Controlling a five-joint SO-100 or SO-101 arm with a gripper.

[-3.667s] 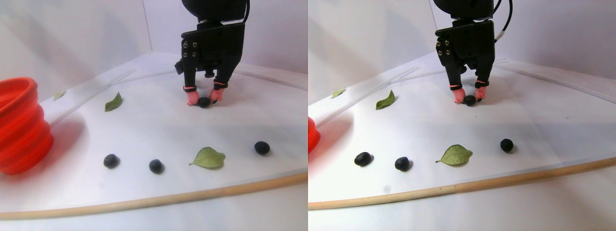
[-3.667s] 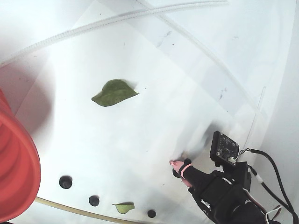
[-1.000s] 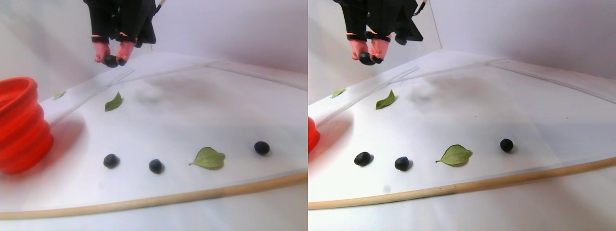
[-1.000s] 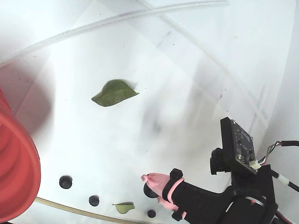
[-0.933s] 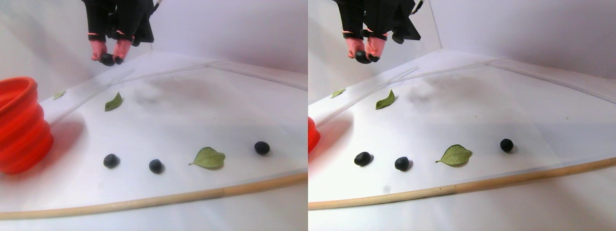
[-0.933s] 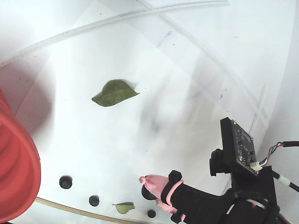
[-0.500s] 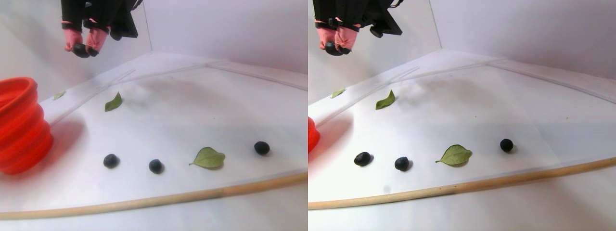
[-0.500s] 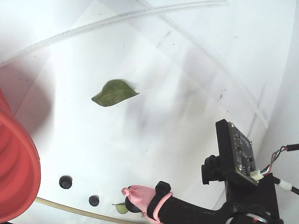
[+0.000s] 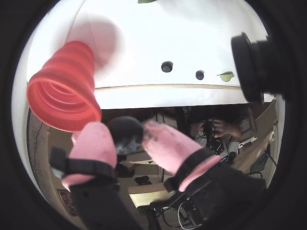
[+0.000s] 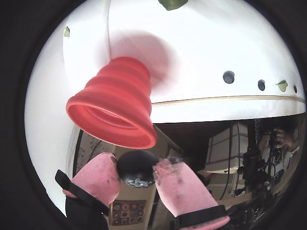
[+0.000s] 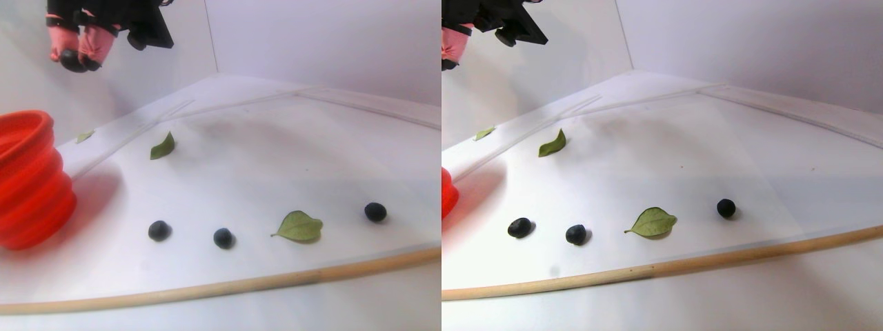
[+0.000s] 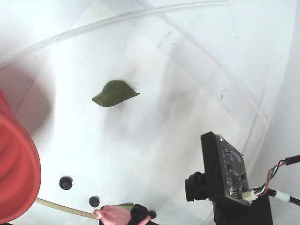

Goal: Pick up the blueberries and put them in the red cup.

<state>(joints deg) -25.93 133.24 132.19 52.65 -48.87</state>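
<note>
The red cup (image 10: pixel 115 103) is seen at left in both wrist views. The gripper (image 10: pixel 136 175) is clenched, low in frame, on one of the blueberries (image 10: pixel 135 167) (pink fingers (image 9: pixel 96 143) pressed to it). Three loose berries (image 11: pixel 159 230) are left lying along the table's front edge.

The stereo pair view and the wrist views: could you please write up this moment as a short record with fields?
gripper: pink-padded two-finger gripper, raised, shut on one small round dark blueberry
cup: large ridged red-orange plastic cup, at left edge of the stereo pair view's left half, gripper high above and near it
berries on table: three
leaves: large green leaf, smaller leaf
</note>
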